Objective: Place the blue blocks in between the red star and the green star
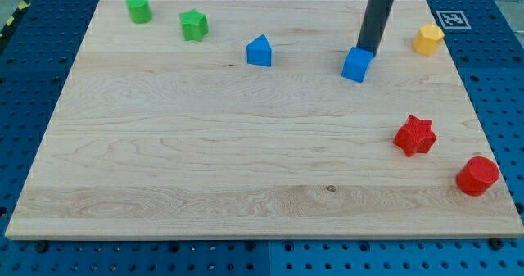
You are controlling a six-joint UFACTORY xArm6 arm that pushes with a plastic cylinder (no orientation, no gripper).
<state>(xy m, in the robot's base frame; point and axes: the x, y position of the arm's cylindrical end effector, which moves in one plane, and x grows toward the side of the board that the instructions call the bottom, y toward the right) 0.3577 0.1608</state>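
My tip (368, 50) sits at the upper right of the wooden counter (205, 169), its lower end meeting the top back edge of the blue cube (357, 65); from this angle it looks to be touching the cube, though I cannot be sure there is no sliver of gap. The tool is only a straight dark rod, so it grasps nothing and has no open or closed state to tell. The second blue block (259, 52), house-shaped with a peaked top, stands well to the view's left of the cube, near the top edge. The green star (194, 24) lies further left and slightly higher, with a green cylinder (139, 8) beyond it near the top left corner. The red star (414, 136) rests low on the right side, well apart from both blue blocks, and a red cylinder (477, 176) sits just below and right of it. A yellow hexagonal block (427, 39) stands near the top right corner, to the right of my tip.
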